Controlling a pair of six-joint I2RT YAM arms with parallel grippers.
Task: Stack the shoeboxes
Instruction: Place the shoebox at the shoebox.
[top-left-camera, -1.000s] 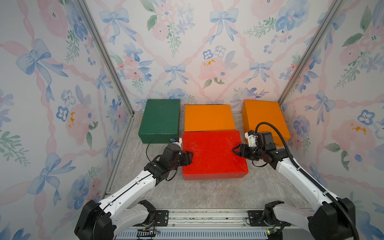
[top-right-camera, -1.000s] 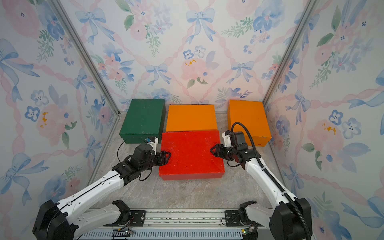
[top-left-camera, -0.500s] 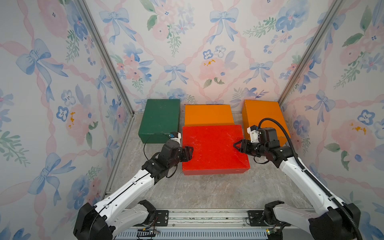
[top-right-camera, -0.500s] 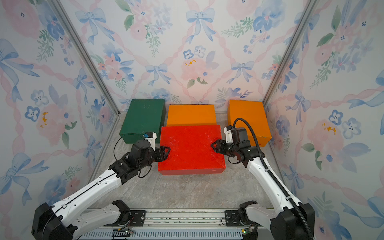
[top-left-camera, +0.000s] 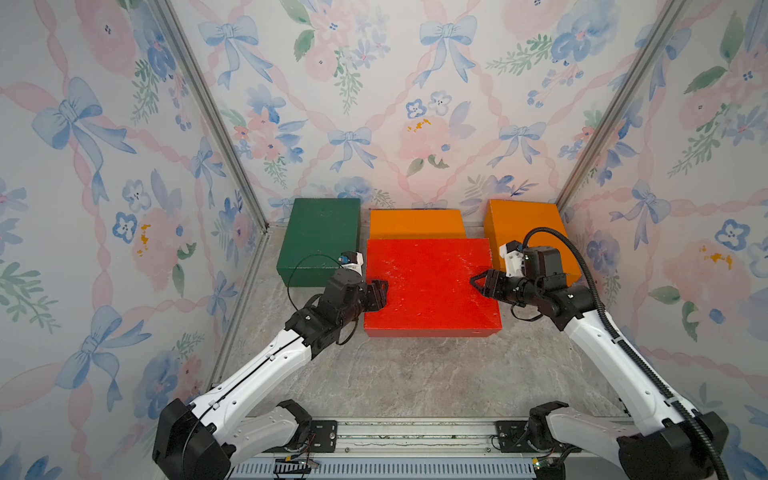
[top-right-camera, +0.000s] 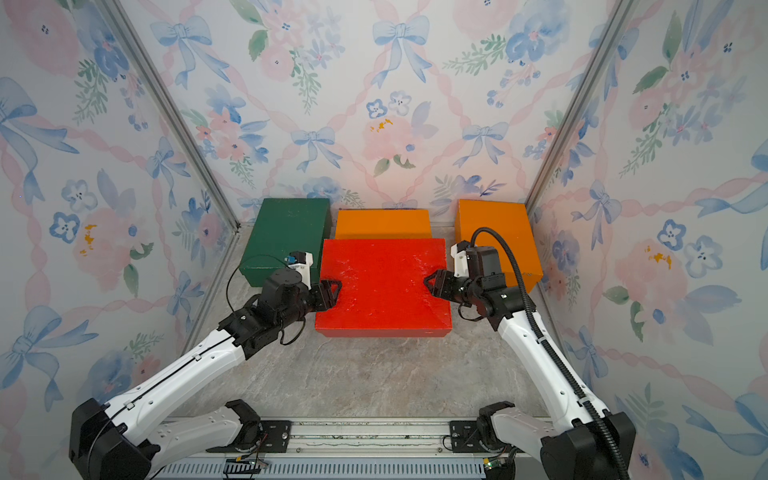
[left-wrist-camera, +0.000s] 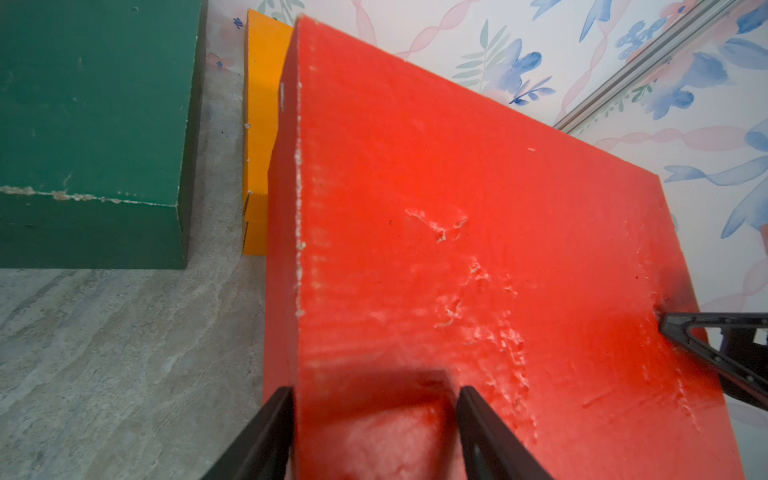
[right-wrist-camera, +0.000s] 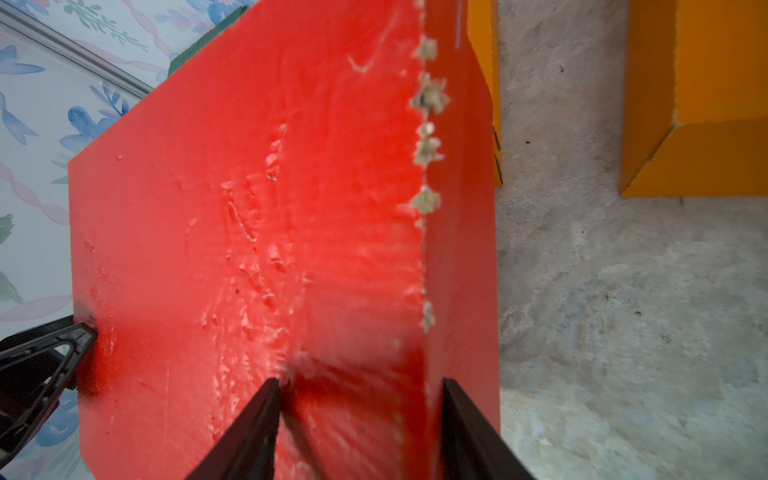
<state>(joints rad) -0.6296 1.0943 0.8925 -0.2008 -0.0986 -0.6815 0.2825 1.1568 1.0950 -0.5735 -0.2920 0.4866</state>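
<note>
four shoeboxes (top-left-camera: 432, 286), two tools (top-left-camera: 379, 291)

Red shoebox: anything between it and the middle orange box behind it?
Nothing visible. The red cardboard shoebox is directly in front of the middle orange cardboard shoebox, whose visible lid is bare. The dark green cardboard shoebox and the other orange cardboard shoebox stand off to either side.

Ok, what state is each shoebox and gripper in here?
red shoebox: closed, raised, gripped at both ends, far edge over middle orange shoebox.
middle orange shoebox: closed, resting, partly covered.
right orange shoebox: closed, resting, untouched.
dark green shoebox: closed, resting, untouched.
left gripper: shut on red shoebox.
right gripper: shut on red shoebox.
</note>
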